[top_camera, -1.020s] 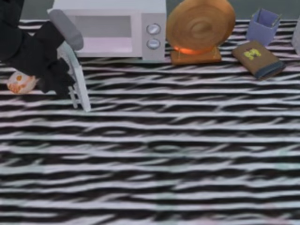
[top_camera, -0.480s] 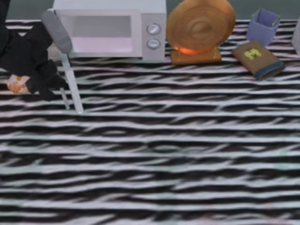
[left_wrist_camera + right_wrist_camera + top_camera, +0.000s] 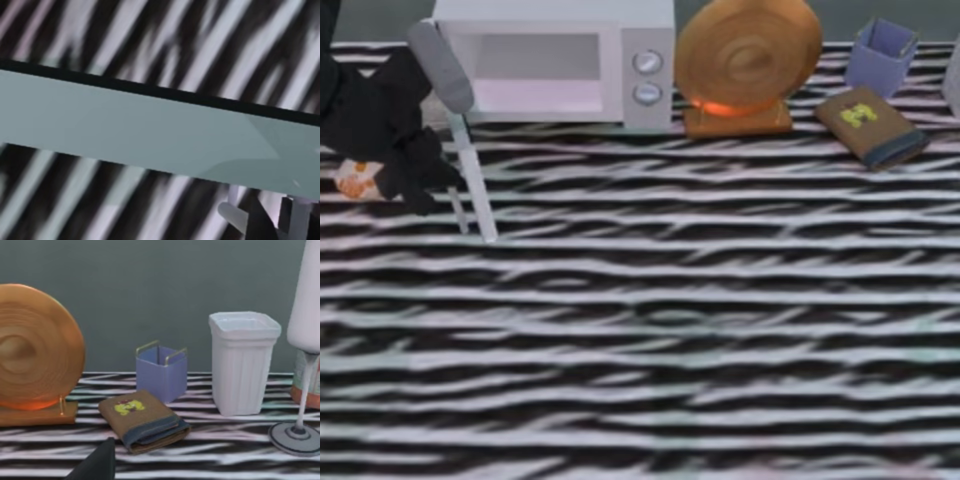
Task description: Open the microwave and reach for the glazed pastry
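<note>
The microwave (image 3: 555, 62) stands at the back of the zebra-striped tabletop (image 3: 700, 340), its door (image 3: 455, 130) swung wide open toward the front so that I see it edge-on, hinged at the microwave's left front corner. The cavity shows pale and open, and the two round silver knobs (image 3: 647, 78) sit on the panel at the microwave's right end.

The glazed pastry (image 3: 353, 180) lies on the tabletop left of the open door, near the table's left edge, with only its orange-patched end peeking out from under my left arm. My left pincer (image 3: 405, 185) is at the handle of the open door, to the right of the pastry; I cannot tell how far its fingers are spread or whether they have the handle. The left wrist view gives me the door as a grey-green band across stripes, with the handle and dark finger parts at the lower right.

My right arm is parked off to the right, out of the top view; only a dark tip of its pincer (image 3: 97, 462) shows in its own wrist view.

Just right of the microwave stands a round wooden disc on a stand (image 3: 748, 55). Farther right sit a small blue box (image 3: 882, 55) and a brown wallet (image 3: 870, 125).
</note>
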